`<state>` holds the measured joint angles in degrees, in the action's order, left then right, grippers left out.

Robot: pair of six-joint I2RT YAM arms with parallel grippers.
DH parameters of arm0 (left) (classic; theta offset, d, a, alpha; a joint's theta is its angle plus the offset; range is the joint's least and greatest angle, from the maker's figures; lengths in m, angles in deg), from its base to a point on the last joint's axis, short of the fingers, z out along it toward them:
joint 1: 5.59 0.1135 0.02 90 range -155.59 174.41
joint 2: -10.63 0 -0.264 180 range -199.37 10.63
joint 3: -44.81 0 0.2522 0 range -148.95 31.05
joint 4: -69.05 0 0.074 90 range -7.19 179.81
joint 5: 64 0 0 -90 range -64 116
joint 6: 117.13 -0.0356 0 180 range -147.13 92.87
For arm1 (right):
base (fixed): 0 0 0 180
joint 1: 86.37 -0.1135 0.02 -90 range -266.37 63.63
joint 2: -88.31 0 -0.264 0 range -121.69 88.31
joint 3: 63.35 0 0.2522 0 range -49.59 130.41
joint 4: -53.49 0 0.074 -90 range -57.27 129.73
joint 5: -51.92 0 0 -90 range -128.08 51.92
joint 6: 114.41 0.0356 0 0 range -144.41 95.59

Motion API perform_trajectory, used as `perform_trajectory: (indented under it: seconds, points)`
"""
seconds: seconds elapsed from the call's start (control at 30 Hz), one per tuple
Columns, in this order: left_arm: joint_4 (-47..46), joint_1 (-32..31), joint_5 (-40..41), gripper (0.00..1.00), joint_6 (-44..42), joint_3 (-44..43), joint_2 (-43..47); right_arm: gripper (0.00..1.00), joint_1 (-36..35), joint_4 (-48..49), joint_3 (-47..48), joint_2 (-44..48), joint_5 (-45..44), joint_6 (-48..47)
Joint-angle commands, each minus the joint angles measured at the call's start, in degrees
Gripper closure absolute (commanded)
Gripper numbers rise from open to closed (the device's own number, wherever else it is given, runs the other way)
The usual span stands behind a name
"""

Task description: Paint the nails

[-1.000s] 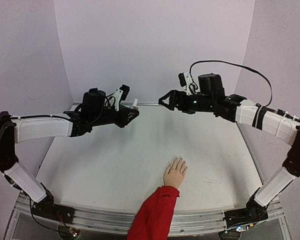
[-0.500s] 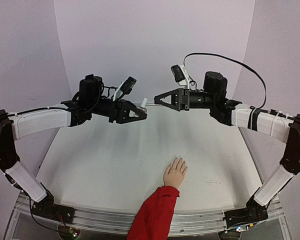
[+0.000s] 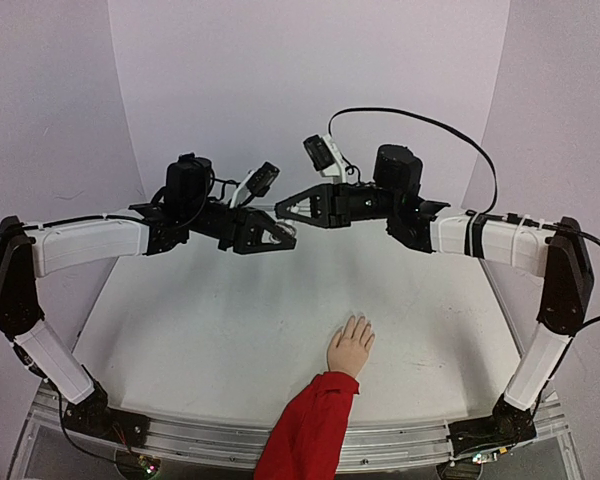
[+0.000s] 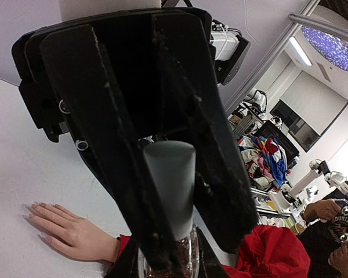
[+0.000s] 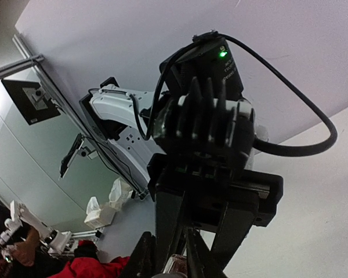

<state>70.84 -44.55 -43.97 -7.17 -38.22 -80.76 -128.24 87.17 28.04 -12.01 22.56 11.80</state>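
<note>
Nails (image 3: pixel 357 322) lie unpainted on the mannequin hand (image 3: pixel 351 347), which rests flat on the table (image 3: pixel 180 330) near the front edge, well apart from where I am working.

My right gripper (image 3: pixel 283 212) is up in the air toward the back. Its fingers (image 4: pixel 104 145) press in on either side of the grey cap (image 4: pixel 169 179), so I read it as clamped on the cap. Nose to nose with it, my left gripper (image 3: pixel 278 237) is clenched low on the small bottle (image 4: pixel 165 266). Only a little of the glass shows between its own fingers.

I judge this to be the uncapping step, and most of the risk sits in those two grips.

- **Bottle slipping:** The glass is smooth and held near its base. If I twist the cap and the glass slips, the bottle will turn with the cap or tip out.
- **Spill:** The bottle is over bare table, so a drop would spill polish there.
- **Crooked grip:** I cannot tell whether the right fingers sit square on the cap. A crooked hold could let it pop free halfway through the turn.
- **Collision:** The two wrists are very close, and a large rotation may knock one gripper or its camera against the other.
- **Brush:** Pulling away at an angle could scrape the brush on the neck and fling drops toward the red sleeve (image 3: pixel 308 425).
</note>
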Motion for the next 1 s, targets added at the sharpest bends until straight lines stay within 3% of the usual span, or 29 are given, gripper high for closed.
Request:
perform_trajectory:
  seconds: [0.0,0.17,0.23,0.3,0.37,0.5,0.7,0.83,0.97]
  points:
    - [-1.9,-0.2,-0.3,1.0,0.0,-3.0,0.4,0.87,-0.8,4.8,2.4,-0.3,2.4,0.9]
    - [-2.0,-0.2,6.0,1.0,-1.1,-2.9,1.1,1.0,-1.0,3.9,-1.2,0.4,-0.9,0.0]
    - [-2.0,-0.2,12.9,1.0,-2.8,-1.8,2.2,1.0,-1.2,0.6,-2.2,1.1,-3.7,-2.6]
    - [-1.9,-0.2,25.1,1.0,-3.8,0.2,3.7,1.0,-1.7,-5.4,-2.6,2.0,-9.0,-6.5]
    - [-1.9,-0.2,39.4,1.0,-4.2,2.0,5.2,1.0,-2.8,-13.9,-2.4,2.7,-17.9,-10.1]
    - [-2.1,-0.5,59.5,1.0,-5.4,2.0,5.0,1.0,-7.0,-30.5,2.1,1.2,-49.6,-8.6]
    - [-2.2,-1.6,66.4,1.0,-10.1,-1.5,0.2,1.0,-13.6,-34.1,6.5,-3.0,-70.7,8.5]
    - [-2.3,-1.6,68.2,1.0,-10.0,-1.6,-1.8,1.0,-16.0,-39.5,13.2,-6.5,-77.6,12.1]
    - [-2.2,-1.7,64.5,1.0,-10.0,-0.4,-1.7,0.98,-15.9,-39.8,14.4,-6.2,-77.9,10.1]
